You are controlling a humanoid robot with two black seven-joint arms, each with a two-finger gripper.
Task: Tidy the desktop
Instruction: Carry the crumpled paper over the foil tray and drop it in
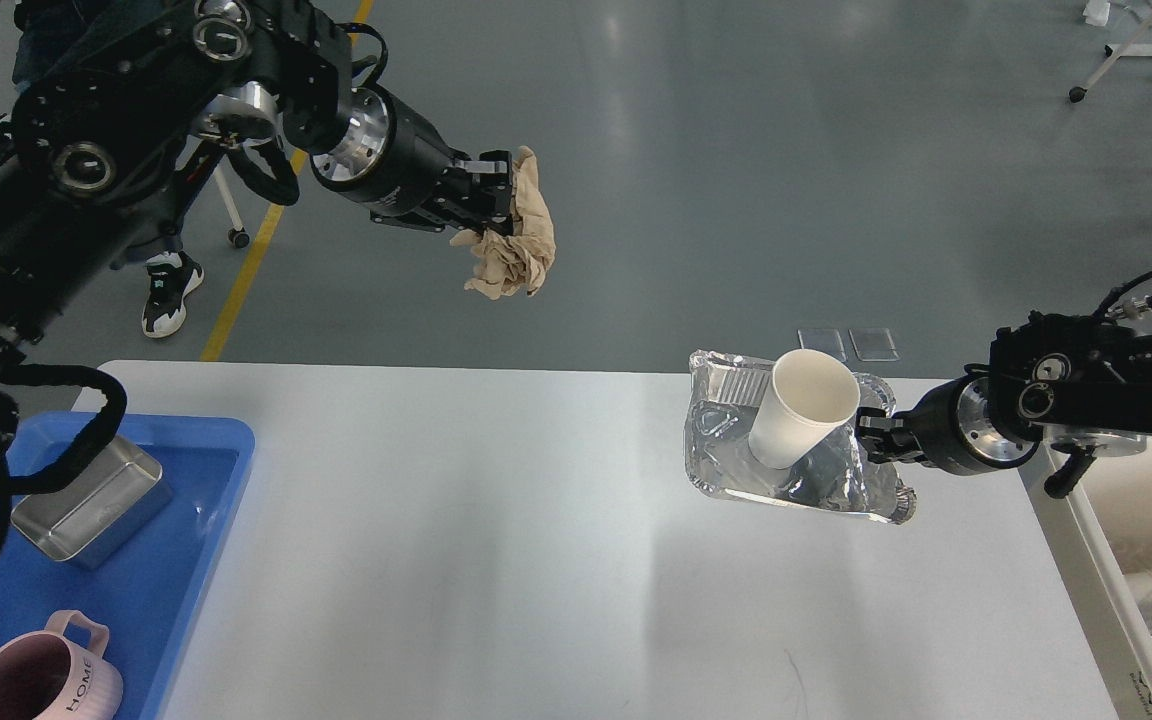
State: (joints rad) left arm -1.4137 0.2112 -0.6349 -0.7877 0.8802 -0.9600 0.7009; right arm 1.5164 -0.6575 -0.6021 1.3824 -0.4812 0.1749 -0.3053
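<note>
Gripping a crumpled beige cloth point(514, 232) at eleven o'clock, my left gripper point(496, 195) is clamped; my right gripper point(871, 437), closed, pinches the crinkled foil tray point(736, 440) above the white rectangular desktop point(456, 520), three o'clock. Risk: the tilted white paper cup point(801, 420) toppling out.

Single head view, high up, looking forward and down over bench point(536, 560), grey floor point(736, 180) beyond.

You're looking at a smooth matte desktop point(496, 560), crinkled shiny foil tray point(736, 440), matte paper cup point(801, 410), soft beige cloth point(516, 245), glossy blue plastic tray point(206, 470), brushed metal tin point(91, 505).
</note>
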